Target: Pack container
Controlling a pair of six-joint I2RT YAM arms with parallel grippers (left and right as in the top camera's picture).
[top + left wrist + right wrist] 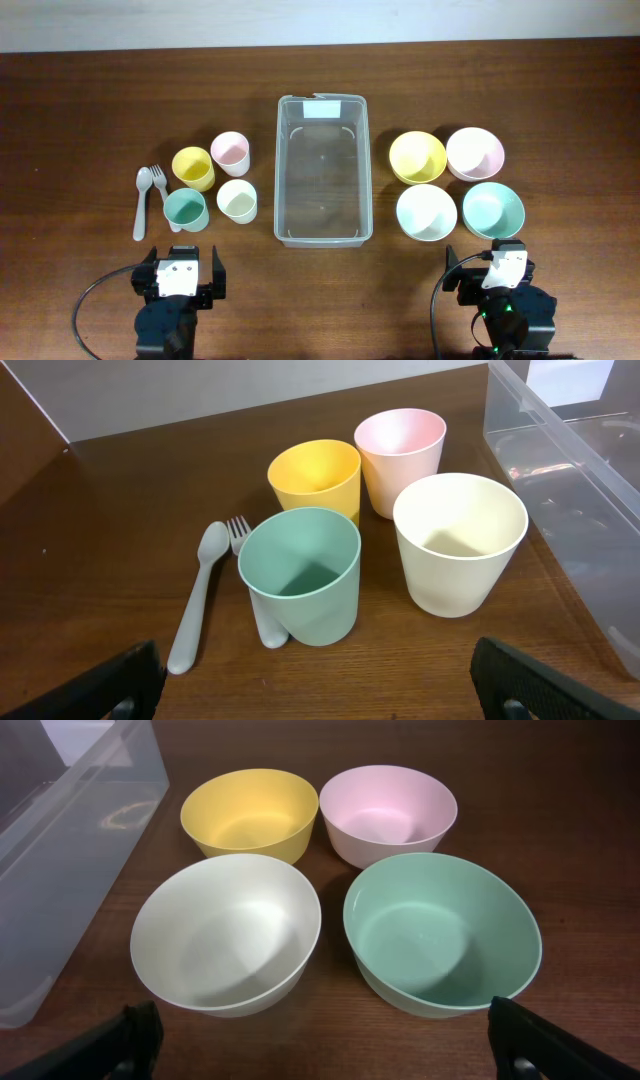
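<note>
Four cups (185, 208), four bowls (417, 156), one container (322, 170)

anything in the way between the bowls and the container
Nothing visible between the yellow bowl or white bowl and the container, only bare table. The pink bowl and green bowl sit farther out, behind those two.

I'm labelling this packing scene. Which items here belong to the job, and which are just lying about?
Likely for the job: container, yellow cup, pink cup, cream cup, green cup, yellow bowl, pink bowl, cream bowl, green bowl, spoon, fork.
Just lying about: nothing I can spot; only the table remains.
</note>
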